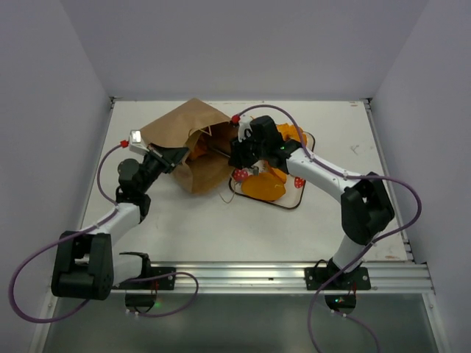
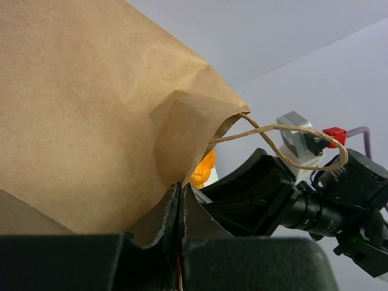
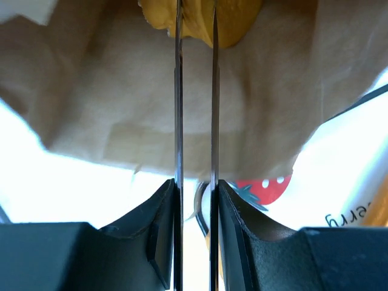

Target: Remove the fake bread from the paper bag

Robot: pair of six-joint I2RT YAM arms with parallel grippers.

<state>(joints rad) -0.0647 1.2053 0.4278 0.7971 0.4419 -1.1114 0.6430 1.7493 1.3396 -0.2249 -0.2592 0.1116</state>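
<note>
While left tool pinches bag rim fully closed, right tool is at bag mouth, jaws a narrow slit, grip unclear; bread at its tips, more on tray.

One brown kraft paper bag. One white strawberry-print tray. Two black-and-white robot arms: left arm, right arm. Glossy orange toy bread pieces: at least two on tray, full count hidden.
</note>
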